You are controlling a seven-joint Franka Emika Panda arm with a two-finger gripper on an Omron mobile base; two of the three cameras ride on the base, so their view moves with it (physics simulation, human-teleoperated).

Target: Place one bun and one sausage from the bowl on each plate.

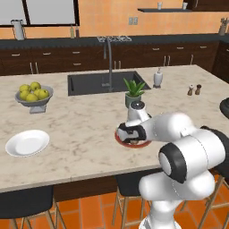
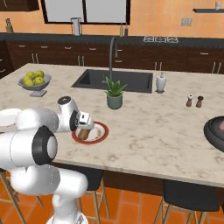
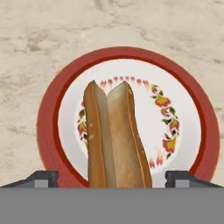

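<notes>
Orange walls are wrapping around dark wood cabinets (image 1: 53, 60), with a window (image 2: 85, 9) sitting above them. The marble island (image 1: 80, 120) is holding a black sink (image 1: 107, 81), stools (image 1: 27, 203) are standing below it on orange tile floor (image 2: 131, 205).

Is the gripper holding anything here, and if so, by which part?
Nothing is held. The gripper is open, its fingertips standing clear on either side of the split tan hot-dog bun, which lies on the red-rimmed white plate.

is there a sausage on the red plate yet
No, the red plate holds just a split bun, with no sausage on it or beside it.
</notes>
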